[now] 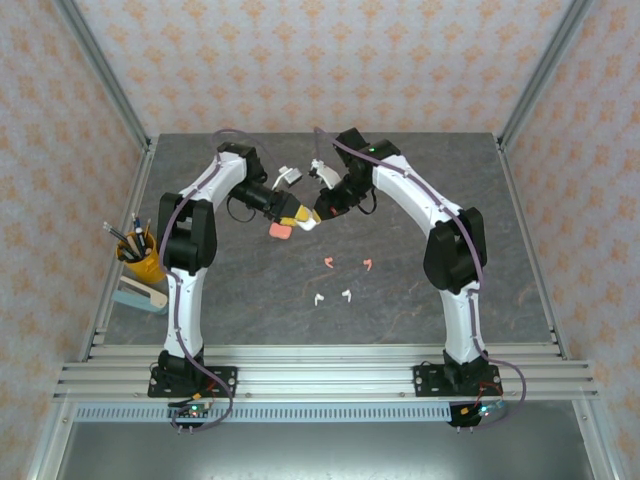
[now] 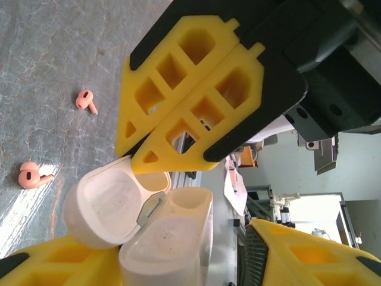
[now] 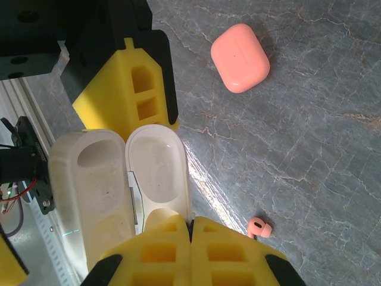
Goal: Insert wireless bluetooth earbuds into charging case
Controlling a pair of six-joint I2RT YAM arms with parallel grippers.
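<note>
An open white charging case hangs between both grippers; its lid [image 3: 156,170] and body [image 2: 169,244] are empty. My right gripper [image 3: 190,229] is shut on the lid's rim. My left gripper [image 2: 178,259] is open and straddles the body: one finger [image 2: 53,262] is against it, the other [image 2: 315,250] stands clear of it. In the top view both grippers, left [image 1: 297,213] and right [image 1: 322,212], meet above mid-table. A shut pink case [image 3: 240,58] lies on the table beside them. Two pink earbuds [image 1: 328,263] [image 1: 369,264] and two white earbuds [image 1: 318,297] [image 1: 347,294] lie nearer the arm bases.
A yellow pencil cup [image 1: 140,258] and a small box [image 1: 140,295] stand at the table's left edge. Two small white parts of the arms [image 1: 287,175] [image 1: 322,168] show at the back behind the grippers. The grey marbled table [image 1: 500,230] is walled on three sides.
</note>
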